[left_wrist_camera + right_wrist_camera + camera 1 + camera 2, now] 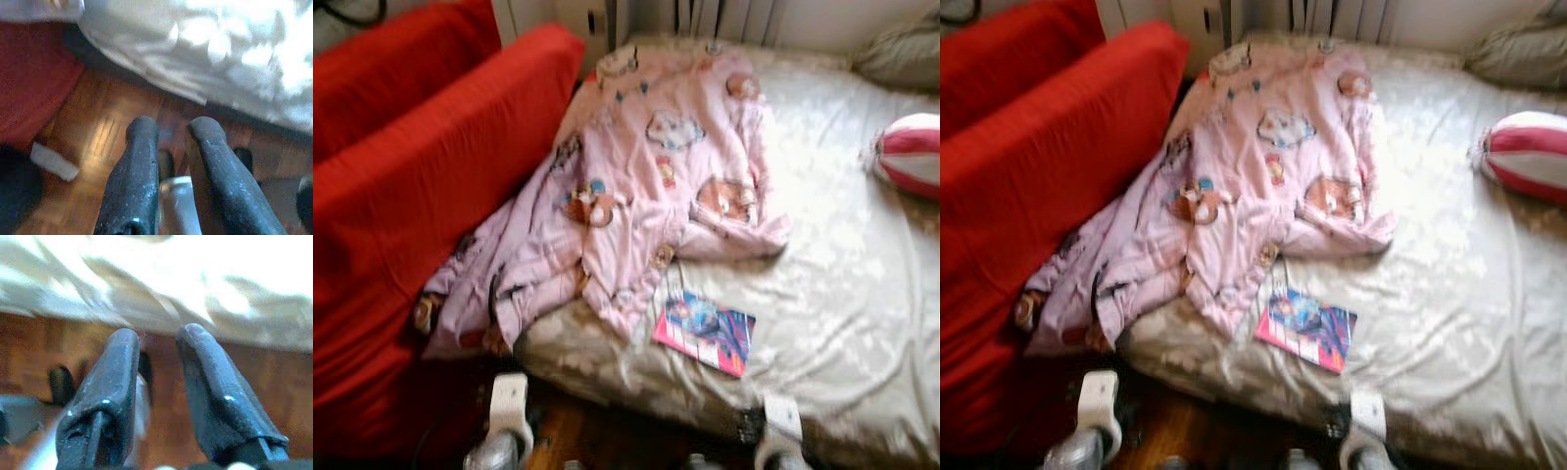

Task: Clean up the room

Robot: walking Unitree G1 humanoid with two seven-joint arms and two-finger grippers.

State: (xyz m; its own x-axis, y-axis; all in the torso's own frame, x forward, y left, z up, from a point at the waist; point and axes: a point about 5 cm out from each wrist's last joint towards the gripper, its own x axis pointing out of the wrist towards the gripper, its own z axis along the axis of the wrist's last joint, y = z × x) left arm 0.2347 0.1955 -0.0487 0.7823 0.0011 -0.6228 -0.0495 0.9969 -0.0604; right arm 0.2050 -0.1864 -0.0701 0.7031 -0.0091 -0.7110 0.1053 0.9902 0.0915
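Head views are blurred. Entries run left to right.

Far left: a red sofa (401, 186), its cushioned side close against the bed's left edge.

A pink blanket (646, 186) printed with cartoon figures lies crumpled across the left half of the bed (842, 294). Its lower left part spills over the bed's edge into the gap beside the sofa, and its upper end reaches the head of the bed. This bunched cloth is the bulkiest thing between the sofa and the open part of the bed.

Just beside the blanket's lower right fold, near the bed's front edge, a colourful book (705, 331) lies flat on the cream cover, slightly turned. It is apart from both of my grippers.

Further right: a pink-and-white striped cushion (909, 155) at the bed's right edge, and a grey pillow (899, 54) at the far right corner.

My left gripper (172, 128) hangs over the wooden floor (93, 142) before the bed's front edge, with red cloth to one side. Its fingers stand a narrow gap apart and hold nothing.

My right gripper (157, 338) also hangs in front of the bed's overhanging cream cover, above the floor. Its fingers are parted somewhat wider and are empty. The book and blanket lie up on the bed, below and beyond both pairs of fingertips, touching neither.
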